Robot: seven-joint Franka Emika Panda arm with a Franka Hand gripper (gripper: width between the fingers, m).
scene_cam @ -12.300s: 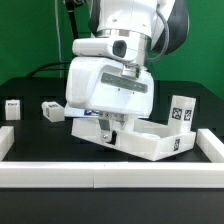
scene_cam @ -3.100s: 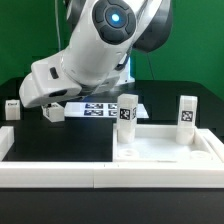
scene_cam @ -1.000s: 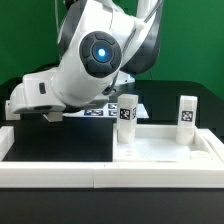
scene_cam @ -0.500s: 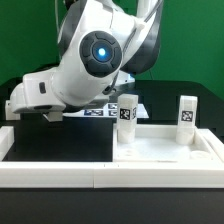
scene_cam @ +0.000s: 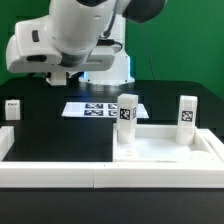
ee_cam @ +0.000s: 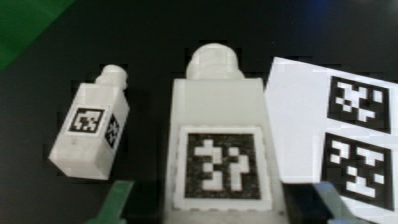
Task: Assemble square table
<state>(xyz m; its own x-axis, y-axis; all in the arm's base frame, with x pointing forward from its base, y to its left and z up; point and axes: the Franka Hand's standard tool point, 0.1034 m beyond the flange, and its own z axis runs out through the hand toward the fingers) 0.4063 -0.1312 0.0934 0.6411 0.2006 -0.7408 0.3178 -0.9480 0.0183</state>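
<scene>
Assembly is sitting at about its midpoint, by my judgement: the square panel is lying underside up, with a first upright leg and a second upright leg standing at its two rear corners, though how firmly they are seated I cannot tell. The third leg is hanging in the gripper, whose fingers are clamping it from both sides, above and well apart from the panel. The fourth leg is lying loose, farther from the panel toward the exterior view's left. The marker board is lying just behind the panel, and the border rail is running along its front.
</scene>
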